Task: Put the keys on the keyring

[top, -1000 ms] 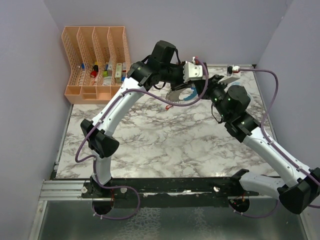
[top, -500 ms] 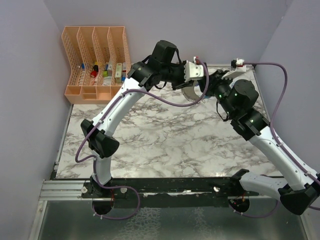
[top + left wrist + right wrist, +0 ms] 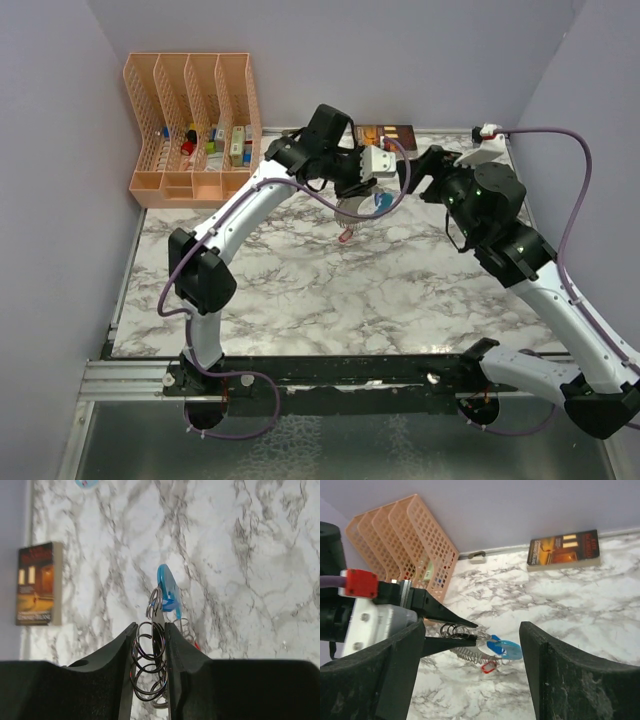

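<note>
Metal rings of the keyring (image 3: 149, 665) are pinched tight between the black fingers (image 3: 120, 655) of the left end effector (image 3: 150, 627), which is held up over the tabletop (image 3: 250, 555). A blue strap (image 3: 165, 586) is seen at the far end of the rings. A key with a red tag (image 3: 488, 667) is seen just below them; whether it is hung on them cannot be told. The right end effector (image 3: 472, 625) is opened wide, close to the rings, with nothing held. A book (image 3: 565, 550) is laid by the back wall. An orange rack (image 3: 190, 110) is stood in the far left corner.
</note>
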`<action>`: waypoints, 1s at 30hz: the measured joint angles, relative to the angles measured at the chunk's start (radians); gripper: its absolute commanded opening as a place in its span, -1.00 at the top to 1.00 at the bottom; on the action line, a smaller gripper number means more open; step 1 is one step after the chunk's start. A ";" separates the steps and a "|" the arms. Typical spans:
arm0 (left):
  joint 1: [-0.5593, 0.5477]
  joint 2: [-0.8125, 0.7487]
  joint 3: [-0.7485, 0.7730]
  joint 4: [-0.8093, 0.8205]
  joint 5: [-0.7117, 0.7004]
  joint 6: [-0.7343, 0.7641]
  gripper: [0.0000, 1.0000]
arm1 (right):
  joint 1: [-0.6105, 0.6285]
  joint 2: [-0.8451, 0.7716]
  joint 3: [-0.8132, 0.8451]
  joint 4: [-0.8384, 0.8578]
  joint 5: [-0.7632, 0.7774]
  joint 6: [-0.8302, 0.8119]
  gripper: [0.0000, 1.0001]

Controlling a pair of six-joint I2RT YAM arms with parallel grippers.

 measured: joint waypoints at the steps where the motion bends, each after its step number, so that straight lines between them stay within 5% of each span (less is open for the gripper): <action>1: 0.009 0.000 -0.042 0.011 0.006 0.004 1.00 | 0.000 -0.004 0.000 -0.020 0.017 -0.002 -0.59; 5: 0.031 0.006 -0.179 0.052 0.010 0.010 1.00 | -0.012 -0.016 0.000 -0.103 0.059 -0.005 -0.98; 11: 0.056 0.049 -0.312 0.140 0.008 0.005 1.00 | -0.080 0.016 0.000 -0.213 0.035 -0.008 -0.99; 24: 0.159 0.064 -0.387 0.352 -0.002 -0.121 0.04 | -0.093 0.126 0.068 -0.362 0.089 0.016 -0.99; 27: 0.191 0.080 -0.387 0.374 -0.015 -0.145 -0.44 | -0.093 0.133 0.081 -0.375 0.118 0.015 -0.99; 30: 0.218 0.105 -0.371 0.378 -0.030 -0.161 -0.60 | -0.093 0.132 0.081 -0.374 0.129 0.008 -0.99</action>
